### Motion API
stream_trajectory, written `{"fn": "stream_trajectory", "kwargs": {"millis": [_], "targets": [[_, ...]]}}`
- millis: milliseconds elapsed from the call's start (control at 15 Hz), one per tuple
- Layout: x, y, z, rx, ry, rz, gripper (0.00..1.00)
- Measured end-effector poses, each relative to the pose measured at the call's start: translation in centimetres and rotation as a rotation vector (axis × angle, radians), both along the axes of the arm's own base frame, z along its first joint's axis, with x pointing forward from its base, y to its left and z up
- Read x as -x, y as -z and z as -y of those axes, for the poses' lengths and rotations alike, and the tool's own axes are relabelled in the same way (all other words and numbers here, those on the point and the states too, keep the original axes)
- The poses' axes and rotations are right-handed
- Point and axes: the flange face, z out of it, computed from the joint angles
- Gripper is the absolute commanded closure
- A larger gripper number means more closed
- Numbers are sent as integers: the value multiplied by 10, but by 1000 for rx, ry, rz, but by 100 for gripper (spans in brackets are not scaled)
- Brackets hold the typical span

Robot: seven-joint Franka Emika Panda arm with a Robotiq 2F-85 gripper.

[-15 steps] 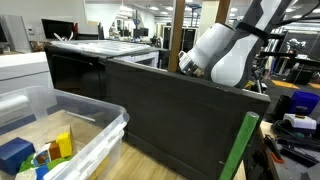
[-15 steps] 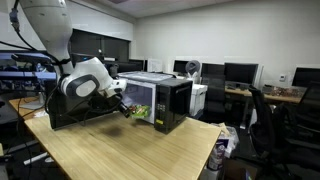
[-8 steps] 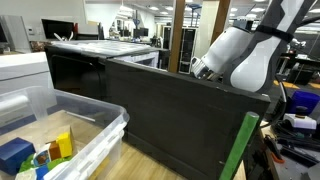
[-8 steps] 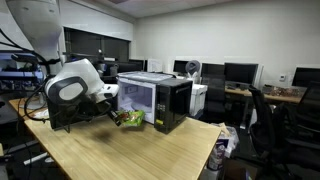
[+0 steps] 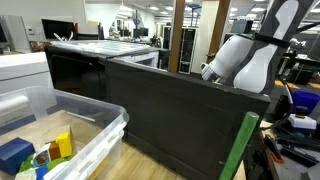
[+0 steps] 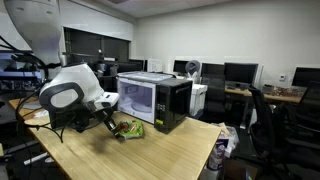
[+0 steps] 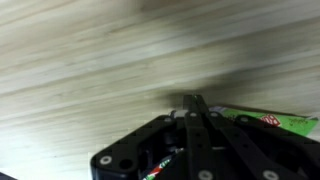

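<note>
Shows the arm (image 6: 65, 95) folded low at the left of the frame in an exterior view, thick white wrist turned down toward the bench (image 6: 150, 155). Catches only two white links of the arm (image 5: 245, 62) at the upper right in an exterior view, above a dark panel (image 5: 170, 110), with a clear bin (image 5: 95, 135) of coloured blocks at the lower left.

Places the pincer (image 6: 110, 124) just left of centre, tilted down, right at the bench top. Looks, in the wrist view, along the black pincer (image 7: 190, 100) rising from the bottom edge over blurred wood grain of the bench (image 7: 100, 50). Finds the jaws drawn narrow, close together, seemingly nipped on the green packet (image 7: 268, 122) spread out to the right of them; cannot confirm the contact itself through the blur. Sets the packet (image 6: 130, 128) down at bench level, just beside the pincer, in front of the microwave (image 6: 150, 98) and apart from its door.

Differs from a second ago: wrist lower and further left in the frame, pincer and packet no longer up in the air by the microwave door but down at the wood. Puts the half-second mark midway through that descent. Finds the white links above the dark panel shifted further right.
</note>
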Motion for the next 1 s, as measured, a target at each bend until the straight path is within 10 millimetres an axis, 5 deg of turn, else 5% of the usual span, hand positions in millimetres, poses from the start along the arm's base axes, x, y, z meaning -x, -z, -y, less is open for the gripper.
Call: {"fn": "stream_trajectory", "kwargs": {"millis": [467,1000], "targets": [[7,-6,28,6,65,-35,99],[-7,-74,26,10,47,22,99]]}}
